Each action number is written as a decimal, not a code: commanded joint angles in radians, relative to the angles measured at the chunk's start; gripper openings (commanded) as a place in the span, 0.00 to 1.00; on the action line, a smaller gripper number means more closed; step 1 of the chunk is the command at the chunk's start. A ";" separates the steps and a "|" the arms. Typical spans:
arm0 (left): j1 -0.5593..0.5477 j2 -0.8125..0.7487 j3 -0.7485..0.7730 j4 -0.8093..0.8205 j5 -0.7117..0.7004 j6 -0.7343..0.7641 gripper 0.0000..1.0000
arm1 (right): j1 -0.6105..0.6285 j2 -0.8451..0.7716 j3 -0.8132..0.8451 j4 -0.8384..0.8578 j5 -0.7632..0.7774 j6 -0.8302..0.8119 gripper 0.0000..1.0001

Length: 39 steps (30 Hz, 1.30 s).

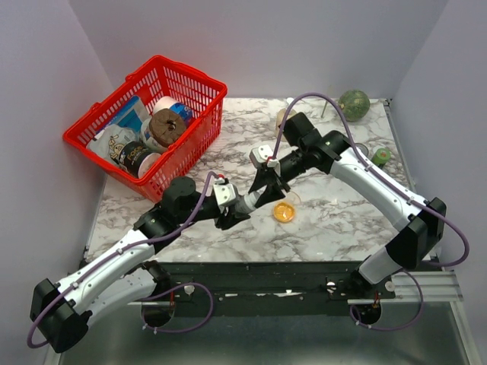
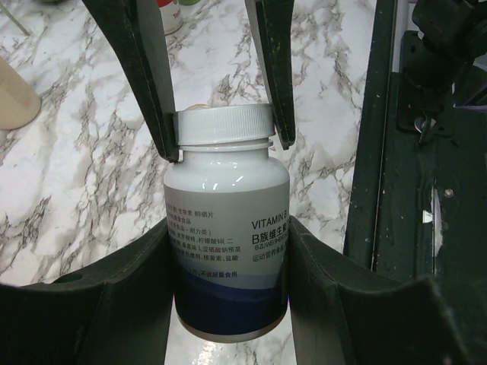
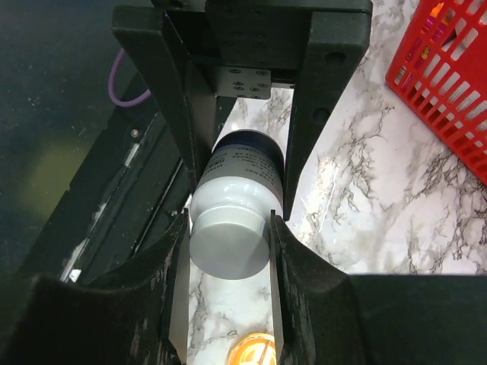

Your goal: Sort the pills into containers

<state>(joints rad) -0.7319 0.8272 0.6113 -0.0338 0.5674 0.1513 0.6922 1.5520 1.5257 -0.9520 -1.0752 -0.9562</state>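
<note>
While both arms meet over the near middle of the marble table (image 1: 335,220), the white pill bottle (image 2: 227,228) is held between them. Left gripper (image 2: 228,258) is clamped around the bottle's body at the label. Right gripper (image 3: 228,236) is closed narrow on the ribbed cap (image 2: 224,125), one finger on each side. The bottle is lifted clear of the marble. The clear dish (image 1: 294,201) sits just right of the grippers, with a round orange object beside it. Red basket (image 1: 152,122) is at far left, well apart. Step in hand looks like cap removal, cap not yet off. Next move likely calls for the right wrist to twist while the left holds firm, then a straight pull away, keeping the bottle level to avoid spilling.
</note>
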 commanded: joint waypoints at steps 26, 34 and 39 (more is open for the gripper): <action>-0.003 0.021 -0.001 0.103 -0.231 -0.004 0.00 | -0.065 -0.053 -0.165 0.449 0.224 1.281 0.75; -0.003 0.024 0.001 0.095 -0.213 -0.004 0.00 | -0.045 -0.035 -0.154 0.463 0.156 1.245 0.49; -0.003 0.004 -0.001 0.080 -0.149 0.004 0.00 | 0.009 -0.033 -0.075 0.354 0.070 0.910 0.26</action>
<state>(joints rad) -0.7307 0.8505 0.6098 0.0185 0.3595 0.1486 0.6346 1.5124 1.3640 -0.5320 -0.8684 0.2283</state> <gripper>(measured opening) 0.591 0.489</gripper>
